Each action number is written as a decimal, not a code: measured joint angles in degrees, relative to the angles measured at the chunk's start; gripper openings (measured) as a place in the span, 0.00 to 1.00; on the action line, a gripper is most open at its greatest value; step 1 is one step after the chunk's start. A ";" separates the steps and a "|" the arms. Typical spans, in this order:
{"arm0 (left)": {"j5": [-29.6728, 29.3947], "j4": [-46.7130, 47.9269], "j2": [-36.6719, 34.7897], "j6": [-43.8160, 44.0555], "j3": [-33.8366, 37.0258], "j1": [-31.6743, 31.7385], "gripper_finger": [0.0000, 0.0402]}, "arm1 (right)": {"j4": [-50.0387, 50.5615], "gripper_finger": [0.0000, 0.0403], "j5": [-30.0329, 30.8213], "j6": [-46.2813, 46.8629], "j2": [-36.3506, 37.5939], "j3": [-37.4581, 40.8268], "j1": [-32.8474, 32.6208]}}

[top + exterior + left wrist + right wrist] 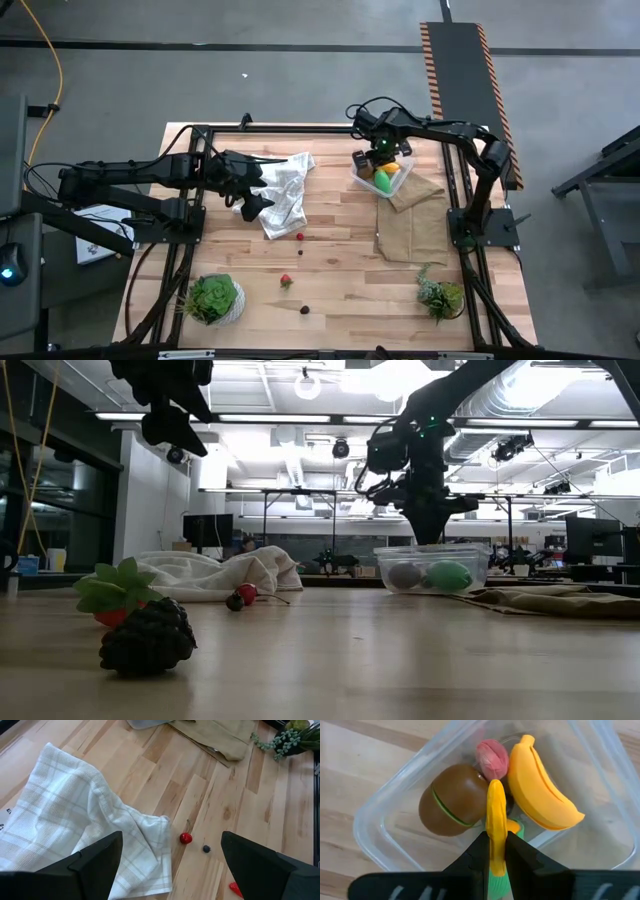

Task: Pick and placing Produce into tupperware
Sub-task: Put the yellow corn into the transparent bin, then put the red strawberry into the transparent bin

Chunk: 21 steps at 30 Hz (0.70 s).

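Note:
The clear square tupperware [375, 815] sits on the far right of the table [340, 285]; it also shows in the high view [362, 177] and the low view [432, 568]. Inside lie a brown kiwi-like ball [451, 800], a yellow banana [540, 785], a pink piece [492, 754] and a green oval [447, 574]. My right gripper [495, 842] hangs over it, shut on a thin orange-yellow piece [495, 805]. My left gripper [170, 865] is open above the white checked cloth [75, 815]. A red berry [185, 838] and a dark berry [206, 849] rest on the wood beside the cloth. My right gripper pinches the orange-yellow piece between its two fingers [475, 857], holding it by its upper end [495, 832]. The fingers come from above, pointing down. The piece hangs below them inside the tupperware's opening; whether its lower tip touches the fruit beneath cannot be told.
A flat brown cloth [410, 225] lies by the tupperware. Nearer the table's near edge are a strawberry [110, 605], a blackberry [148, 638], a cherry [240, 596] and two potted plants [213, 298] [440, 295]. Bare wood spans the middle.

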<state>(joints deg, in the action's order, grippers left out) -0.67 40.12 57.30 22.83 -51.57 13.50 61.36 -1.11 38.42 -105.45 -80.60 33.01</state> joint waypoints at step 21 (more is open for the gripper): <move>-1.60 2.71 0.00 -0.48 0.00 0.00 0.82 | 0.50 0.27 0.13 0.23 1.17 0.00 -1.00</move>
<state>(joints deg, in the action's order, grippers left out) -2.26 42.83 57.30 22.35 -51.57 13.49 61.86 -0.98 38.65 -104.28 -80.60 32.02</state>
